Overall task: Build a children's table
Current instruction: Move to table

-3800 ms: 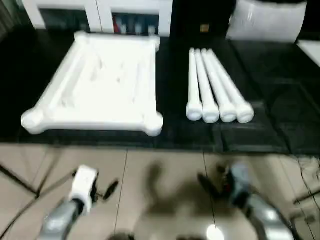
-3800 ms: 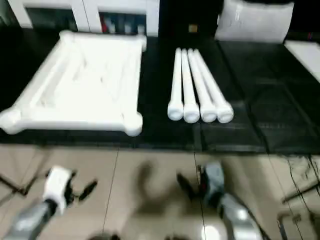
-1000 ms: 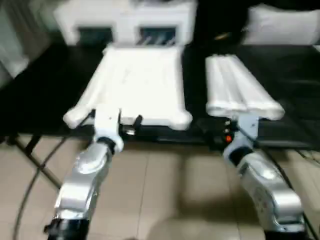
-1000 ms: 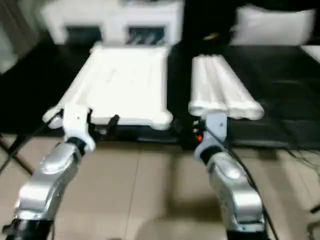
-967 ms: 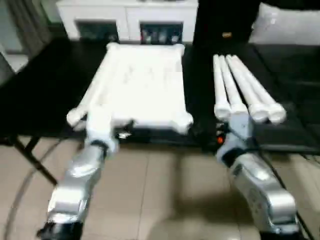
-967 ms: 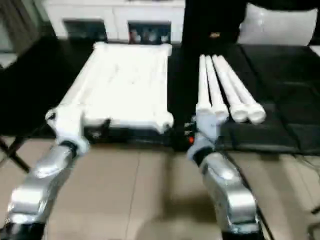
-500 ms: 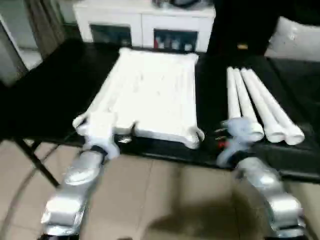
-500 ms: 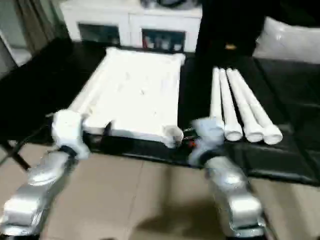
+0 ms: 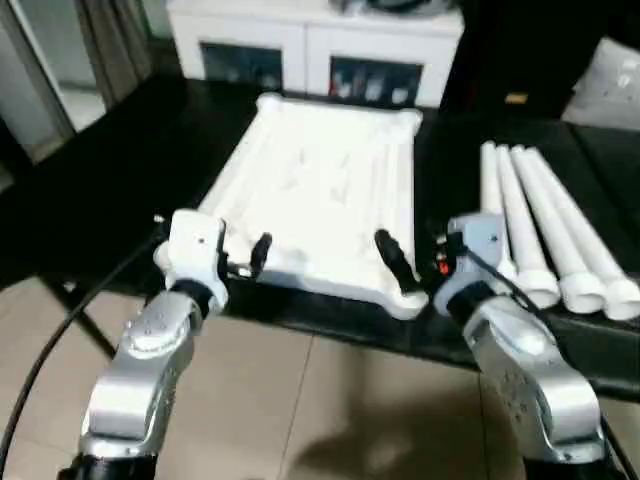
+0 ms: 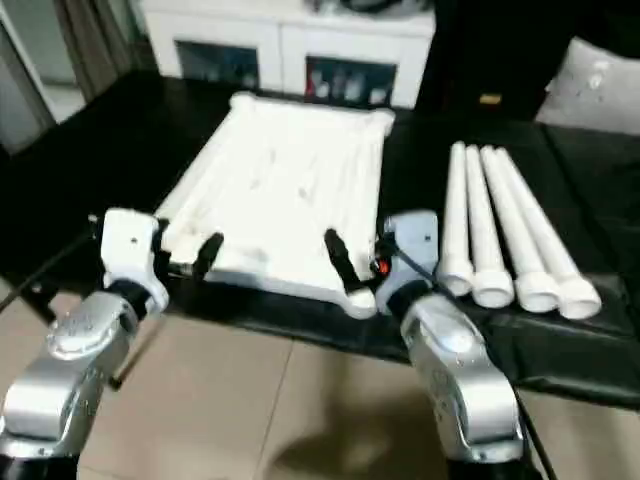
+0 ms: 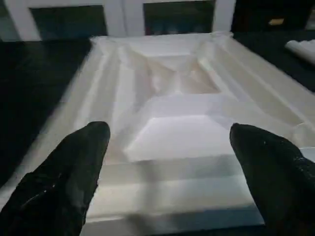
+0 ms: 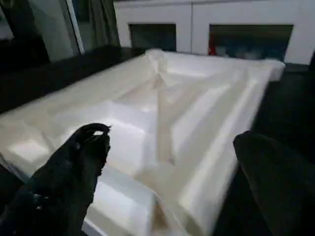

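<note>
Across the middle, a black bench point(image 9: 110, 190), wide and dark, running from nine o'clock to three o'clock. Behind it at twelve o'clock, a white cabinet point(image 9: 310, 45) with glass doors. Beneath the bench, at six o'clock, a beige tiled floor point(image 9: 330, 420).

At the centre of the bench, lying upside down with its ribbed hollow underside up: the white tabletop point(image 9: 330, 190), long edges running toward twelve o'clock, rounded corner sockets at the near edge. To the three o'clock side of it, apart from it on the bench: four white legs point(image 10: 500, 240), laid side by side and touching, thick ends toward six o'clock.

At seven o'clock, a silver left forearm ending in the left pincer point(image 9: 210, 257), spread wide, holding nothing, at the near left corner of the tabletop; one black finger point(image 9: 261, 250) over the near edge. In the left wrist view, both fingers point(image 11: 74, 172) far apart with the tabletop between and beyond them.

At five o'clock, a silver right forearm ending in the right pincer point(image 10: 368, 263), likewise spread wide and empty, at the near right corner of the tabletop, between tabletop and legs. One black finger point(image 10: 338, 260) slanting over the corner socket; contact impossible to tell.
</note>
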Robot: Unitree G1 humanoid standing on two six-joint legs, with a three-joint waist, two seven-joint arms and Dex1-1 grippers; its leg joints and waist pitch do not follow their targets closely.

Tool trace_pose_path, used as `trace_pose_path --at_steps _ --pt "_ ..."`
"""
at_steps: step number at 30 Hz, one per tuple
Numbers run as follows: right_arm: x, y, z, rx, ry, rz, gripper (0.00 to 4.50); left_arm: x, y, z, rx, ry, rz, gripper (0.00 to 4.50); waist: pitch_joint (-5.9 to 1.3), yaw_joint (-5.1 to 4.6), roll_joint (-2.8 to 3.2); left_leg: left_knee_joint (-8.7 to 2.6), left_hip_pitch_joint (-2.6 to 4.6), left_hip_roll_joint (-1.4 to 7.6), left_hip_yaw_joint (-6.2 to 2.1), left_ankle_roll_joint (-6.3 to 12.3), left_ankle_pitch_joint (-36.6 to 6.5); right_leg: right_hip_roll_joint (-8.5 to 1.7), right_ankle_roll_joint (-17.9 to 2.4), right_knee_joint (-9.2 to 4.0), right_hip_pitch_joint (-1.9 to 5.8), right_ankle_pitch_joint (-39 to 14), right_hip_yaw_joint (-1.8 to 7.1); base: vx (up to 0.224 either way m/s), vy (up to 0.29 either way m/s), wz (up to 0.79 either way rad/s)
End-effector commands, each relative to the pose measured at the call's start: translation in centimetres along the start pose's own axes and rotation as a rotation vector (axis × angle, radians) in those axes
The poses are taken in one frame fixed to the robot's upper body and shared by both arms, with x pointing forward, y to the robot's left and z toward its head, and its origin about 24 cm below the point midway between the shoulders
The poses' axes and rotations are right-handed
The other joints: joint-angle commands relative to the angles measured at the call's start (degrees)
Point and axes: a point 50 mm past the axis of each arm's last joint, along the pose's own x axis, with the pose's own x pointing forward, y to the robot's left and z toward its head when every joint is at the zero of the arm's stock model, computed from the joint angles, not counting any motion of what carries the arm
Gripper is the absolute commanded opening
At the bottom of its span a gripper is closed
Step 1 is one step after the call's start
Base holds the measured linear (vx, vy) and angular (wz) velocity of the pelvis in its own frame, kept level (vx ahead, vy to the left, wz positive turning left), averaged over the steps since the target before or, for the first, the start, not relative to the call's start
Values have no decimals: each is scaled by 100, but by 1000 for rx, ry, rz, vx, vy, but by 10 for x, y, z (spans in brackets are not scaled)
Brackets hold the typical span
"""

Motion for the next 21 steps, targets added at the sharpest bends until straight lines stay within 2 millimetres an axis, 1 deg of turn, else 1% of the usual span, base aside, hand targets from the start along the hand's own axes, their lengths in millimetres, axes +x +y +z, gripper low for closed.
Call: trace_pose_path --at_steps 1,2,3,4,5,6,7,8,9,10,11,12,13,14,15,16,17,18,19,20,21 --pt "-1 0 1 -9 4 -1 450 0 -4 -2 13 7 -21 443 -254 251 -106 180 -478 386 -95 345 145 -1014 -1058 -1000 779 -2104 795 37 -67 0" --pt "-2 -1 -1 -11 11 -8 450 0 -5 -2 12 6 -23 443 -223 244 -93 124 -502 421 -91 193 275 -893 -1249 -995 750 -2058 703 65 -43 -11" --pt "-2 -2 -1 -15 16 -13 450 0 -5 -1 7 3 -24 443 -219 215 -1 -152 -430 459 -43 75 482 -564 -1507 -947 685 -1883 443 67 1 -3" --pt "-2 -3 -1 -18 17 -17 450 3 -6 1 4 -2 -27 443 -155 141 157 -577 -307 622 -4 89 303 -240 -1424 -871 556 -1739 126 67 1 -3" --pt "-1 -3 -1 -18 18 -22 450 3 -6 1 4 -4 -28 443 -252 69 236 -645 -126 711 -49 114 197 -67 -1339 -748 487 -1438 12 81 45 0" --pt "-1 -4 -1 -16 20 -32 450 5 -6 2 6 -6 -32 443 -369 -117 355 -745 296 873 -325 421 101 101 -1260 -422 269 -801 -166 105 60 -1" --pt "0 -7 0 -14 25 -48 450 8 -5 4 11 -9 -39 443 -382 -261 370 -760 658 1011 -596 1057 170 130 -1028 -157 -91 -436 -237 105 60 -1" --pt "0 -7 0 -14 25 -48 450 8 -5 4 11 -9 -39 443 -388 -303 414 -738 953 1317 -373 726 63 30 -893 -112 -332 -506 -137 120 64 1" --pt "-1 -8 0 -5 27 -50 450 8 -4 4 13 -9 -41 443 -291 -284 220 -916 795 1541 -282 319 -167 -88 -480 106 -325 -207 -136 89 30 -36" --pt "-2 -10 0 0 27 -62 450 8 -4 3 13 -9 -43 443 -236 -194 163 -998 735 1411 43 113 -681 -177 -430 -18 -301 -22 -133 89 30 -36" --pt "-2 -10 0 0 27 -62 450 8 -4 3 13 -9 -43 443 -208 -202 68 -975 716 1256 225 -29 -1061 -207 -588 -158 -240 -21 -76 87 -20 -67" --pt "-2 -11 0 -3 27 -65 450 8 -4 3 13 -9 -43 443 -244 -60 -74 -503 456 488 673 -464 -1352 -158 -1366 -632 188 -532 474 130 -43 -61" --pt "-3 -12 0 -11 29 -68 450 8 -4 3 12 -9 -44 443 -377 296 -87 259 -54 257 433 -440 -855 -701 -2191 -921 934 -982 1341 130 -43 -61" --pt "-4 -13 -1 -15 32 -72 450 8 -5 3 11 -9 -44 443 -344 372 -156 451 -285 294 275 -492 -621 -719 -2410 -925 1047 -773 1540 145 -35 -63" --pt "-5 -14 -1 -20 35 -76 450 8 -5 2 8 -10 -44 443 -364 427 -60 573 -594 283 36 -855 -119 -490 -2551 -747 1171 239 1537 124 -4 -67" --pt "-6 -16 -2 -24 38 -81 450 8 -5 2 5 -10 -43 443 -288 336 -130 470 -695 234 -68 -1253 112 -70 -2387 -659 1045 1341 1382 124 -4 -67" --pt "-6 -15 -2 -22 37 -80 450 8 -5 2 5 -11 -42 443 -262 298 95 -147 -427 288 -104 -1427 614 404 -1678 -631 685 1352 1030 116 14 -67" --pt "-6 -15 -1 -23 36 -80 450 7 -5 2 4 -10 -41 443 -258 208 238 -481 -201 339 -100 -1376 679 646 -1179 -668 522 724 843 132 57 -74" --pt "-6 -15 -1 -25 34 -78 450 6 -4 1 3 -10 -39 443 -214 -18 532 -904 36 981 -522 -985 122 586 -583 -109 93 -535 334 132 57 -74" --pt "-6 -14 -1 -23 32 -68 450 6 -4 0 4 -8 -37 443 -350 -107 348 -965 421 1316 -834 -264 -479 319 -445 103 -78 -753 223 146 37 -37" --pt "-5 -13 0 -21 31 -57 450 5 -4 -1 4 -7 -36 443 -416 -253 351 -924 592 1386 -955 921 -717 97 -342 281 -192 -588 87 134 -18 7"
